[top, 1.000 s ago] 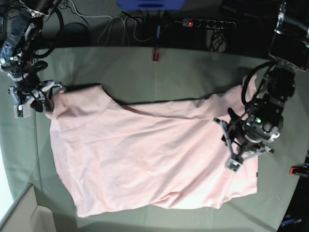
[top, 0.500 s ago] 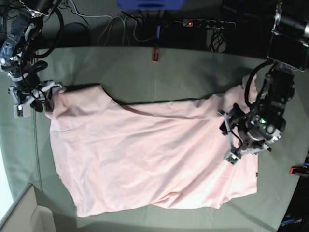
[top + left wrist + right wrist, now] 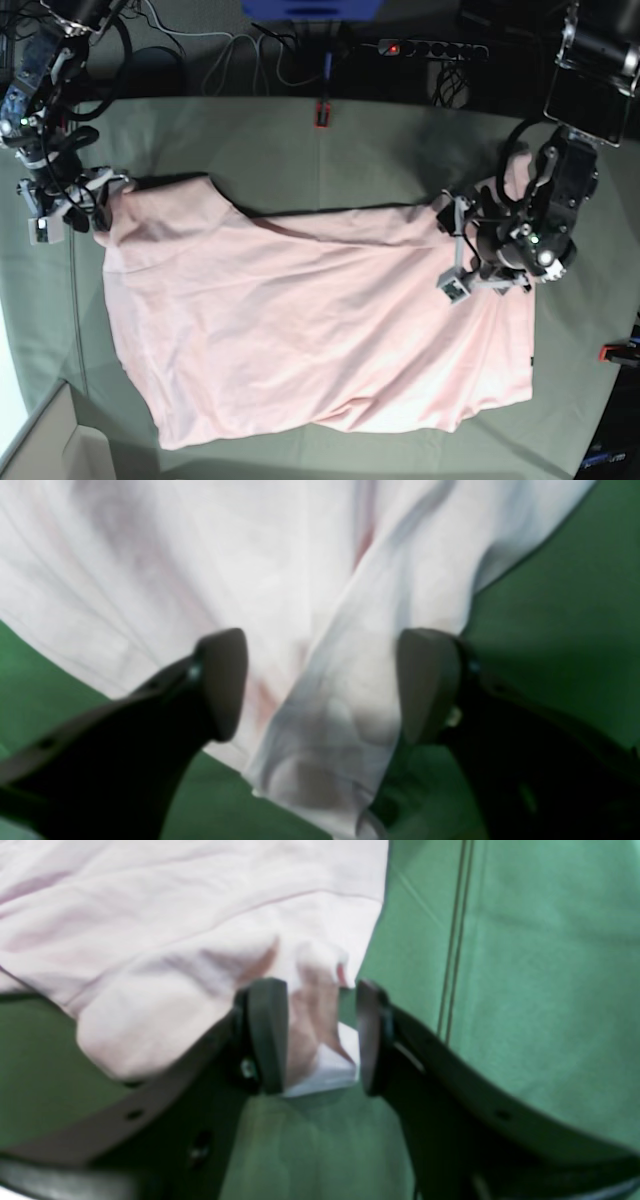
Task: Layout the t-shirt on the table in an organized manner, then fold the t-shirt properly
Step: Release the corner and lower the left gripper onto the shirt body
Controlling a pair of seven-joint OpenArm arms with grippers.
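A black power strip (image 3: pixel 432 47) with a red light and loose cables (image 3: pixel 250 50) lie beyond the desk (image 3: pixel 380 140). The pink t-shirt (image 3: pixel 310 330) lies spread across its middle, no print visible. The left hand (image 3: pixel 320 680) hangs wide over a fold; the right hand (image 3: pixel 320 1035) stands part open around the shirt's corner.

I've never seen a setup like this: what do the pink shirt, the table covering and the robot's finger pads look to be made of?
The t-shirt looks like soft matte knit, probably cotton: it drapes and wrinkles loosely. The table seems covered in thin grey-green woven cloth, with crease lines and a stitched seam in the right wrist view. The finger pads of the left gripper look like dull dark rubber or plastic; I can't tell which.
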